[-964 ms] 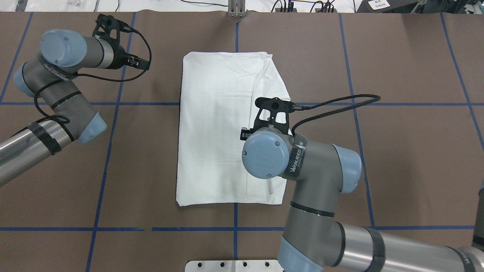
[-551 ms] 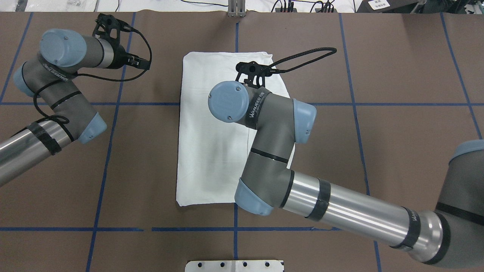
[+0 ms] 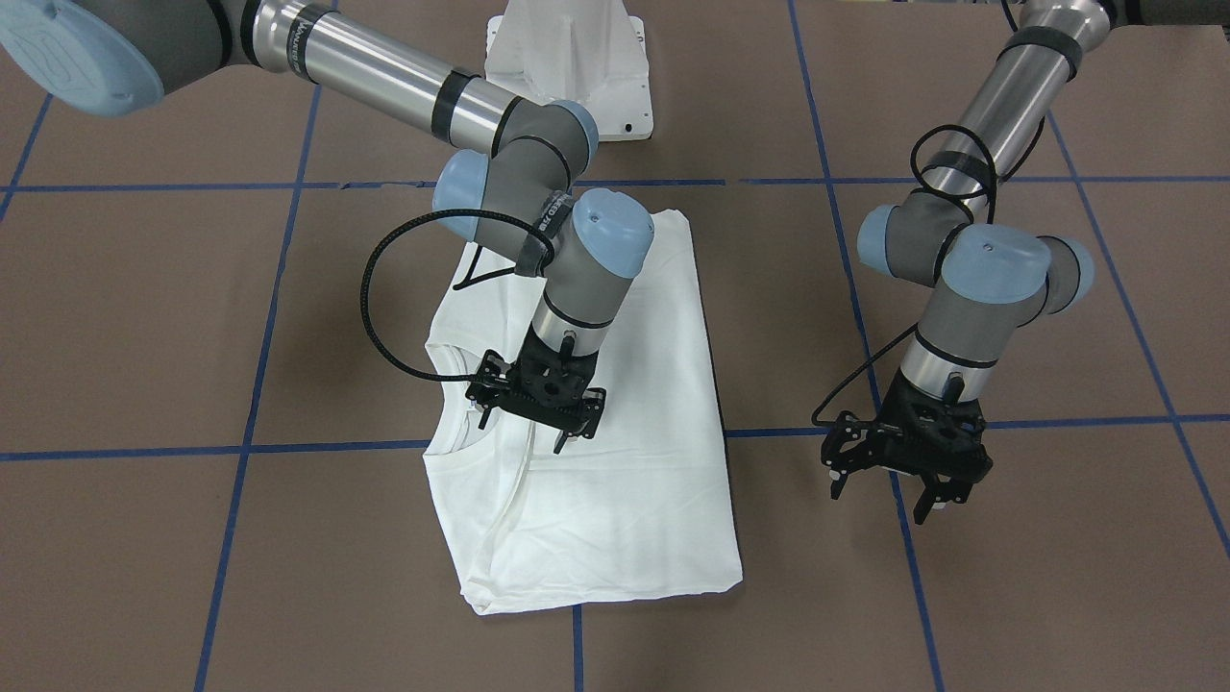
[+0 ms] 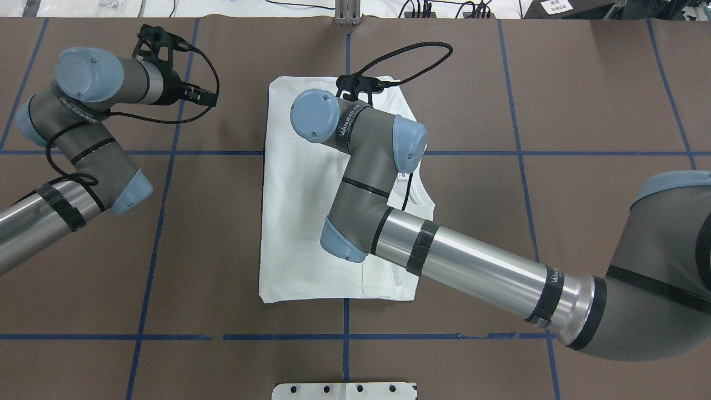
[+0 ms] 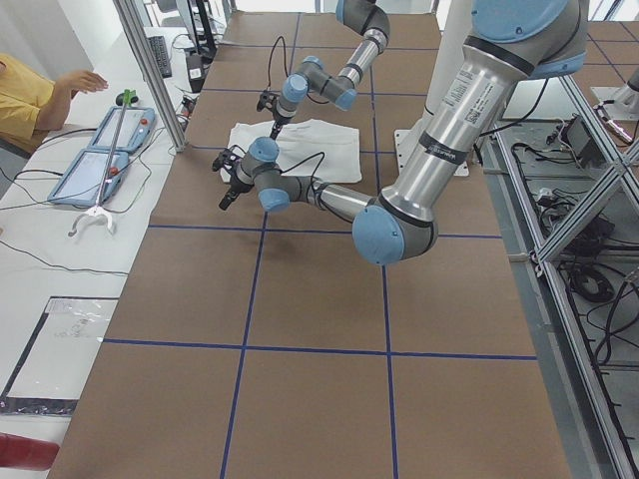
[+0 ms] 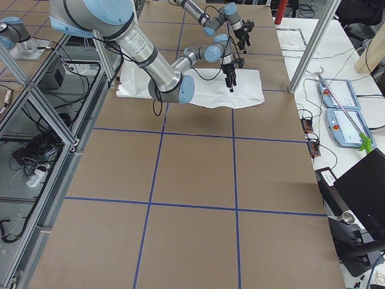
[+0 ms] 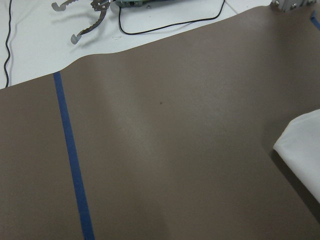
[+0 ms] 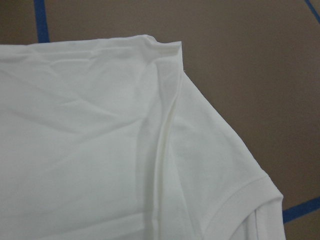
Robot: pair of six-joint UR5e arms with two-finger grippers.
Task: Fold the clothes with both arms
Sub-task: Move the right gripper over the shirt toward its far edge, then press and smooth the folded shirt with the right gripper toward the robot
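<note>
The white shirt lies folded into a long rectangle at the table's centre; no text shows. It also shows in the front view, with its ribbed collar at one side. My right gripper hangs open and empty just above the shirt beside the collar; overhead it is mostly hidden by its wrist. The right wrist view shows the shirt's far corner and collar edge. My left gripper is open and empty over bare table beside the shirt; overhead it is left of the shirt's far corner.
The brown table top carries a grid of blue tape lines. The white pedestal base stands at the robot's side. Cables and a spare gripper tool lie past the far edge. An operator sits beyond the table.
My right arm has swung from the shirt's middle right toward its far edge, and the gripper is now near the far corner. My left arm has barely shifted.
</note>
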